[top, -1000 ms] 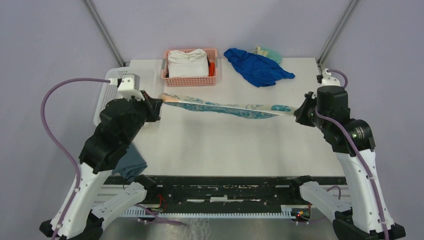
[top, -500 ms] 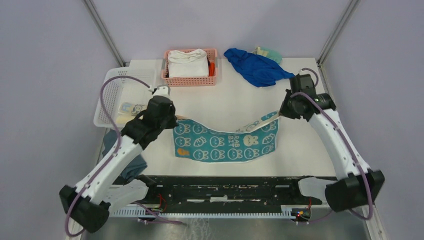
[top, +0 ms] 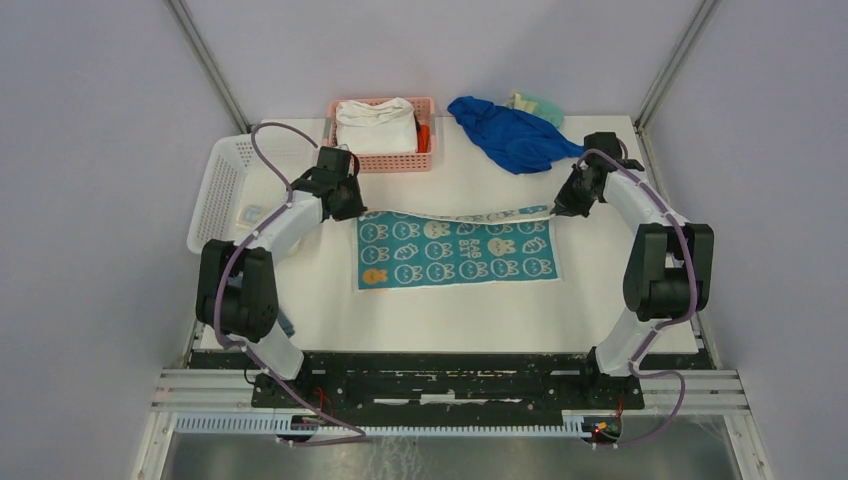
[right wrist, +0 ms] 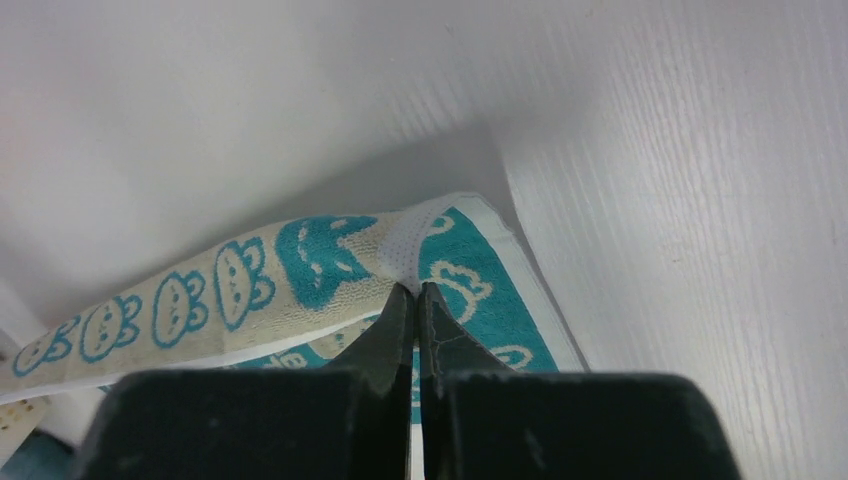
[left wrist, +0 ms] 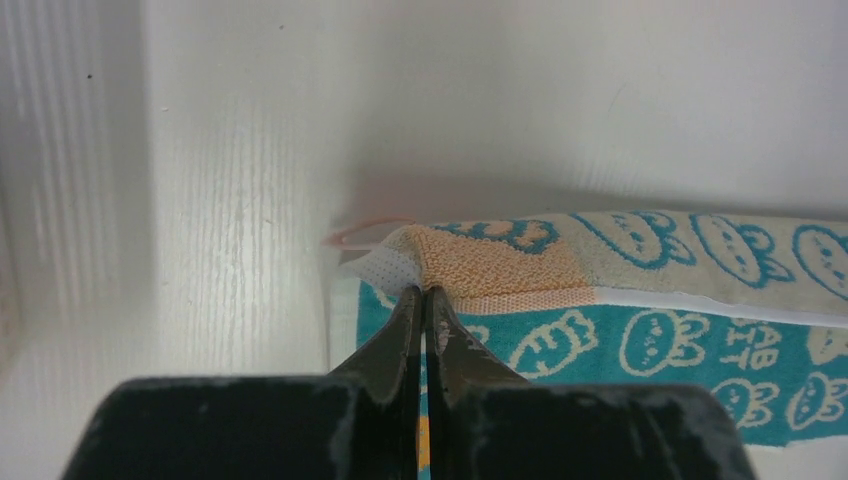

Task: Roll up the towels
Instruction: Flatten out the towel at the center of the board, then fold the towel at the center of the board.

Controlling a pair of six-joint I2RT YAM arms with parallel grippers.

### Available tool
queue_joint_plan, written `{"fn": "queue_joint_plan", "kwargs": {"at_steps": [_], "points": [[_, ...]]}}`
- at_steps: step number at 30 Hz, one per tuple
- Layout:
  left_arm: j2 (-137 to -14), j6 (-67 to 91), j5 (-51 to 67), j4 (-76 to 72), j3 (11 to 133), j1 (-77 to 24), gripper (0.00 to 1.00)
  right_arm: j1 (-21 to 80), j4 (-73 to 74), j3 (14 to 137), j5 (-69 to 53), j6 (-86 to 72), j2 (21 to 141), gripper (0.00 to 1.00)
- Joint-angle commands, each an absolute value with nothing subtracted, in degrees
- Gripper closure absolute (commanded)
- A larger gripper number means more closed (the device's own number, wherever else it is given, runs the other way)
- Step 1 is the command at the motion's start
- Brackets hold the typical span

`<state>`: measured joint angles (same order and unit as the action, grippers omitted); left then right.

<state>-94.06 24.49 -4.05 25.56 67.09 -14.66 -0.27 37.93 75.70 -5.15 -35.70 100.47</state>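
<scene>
A teal towel (top: 455,255) printed with cream rabbit faces and "RABBIT" lettering lies spread flat mid-table. Its far edge is lifted off the surface and shows the beige underside. My left gripper (top: 357,213) is shut on the far left corner; in the left wrist view the jaws (left wrist: 422,290) pinch the orange-and-white corner of the towel (left wrist: 650,340). My right gripper (top: 553,210) is shut on the far right corner, where the jaws (right wrist: 410,288) pinch the white hem of the towel (right wrist: 300,265). Other small towels can be made out in the white basket and at the front left.
A pink basket (top: 382,160) holding a thick white folded cloth (top: 375,125) stands at the back centre. A crumpled blue cloth (top: 515,135) lies at the back right. A white perforated basket (top: 222,190) sits at the left edge of the table.
Both arms have reached away towards the back of the table. The towel, first stretched taut in the air, now lies spread on the table with only its far edge raised.
</scene>
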Motion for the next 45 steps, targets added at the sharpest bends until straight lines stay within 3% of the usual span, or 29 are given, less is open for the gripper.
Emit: {"fn": "queue_joint_plan", "kwargs": {"at_steps": [1,21,28,39,45], "points": [[-93.4,20.7,0.5,25.4,71.0,-14.6,0.97,-1.1,35.1,78.3,-9.6,-35.1,100.1,1.00],[-73.8,25.3,6.5,30.0,50.4,-14.7,0.97,-1.9,38.0,58.3,-2.8,-31.9,83.6,1.00],[-72.3,30.0,9.6,27.2,41.3,-15.6,0.97,-1.9,36.1,53.3,-2.3,-32.5,86.8,1.00],[-73.1,34.6,4.7,24.5,34.9,-16.1,0.97,-2.0,35.0,51.1,-0.9,-32.3,91.6,1.00],[-71.7,34.0,2.5,27.3,35.9,-16.1,0.84,-2.0,35.6,51.7,0.2,-31.6,92.1,0.89]]}}
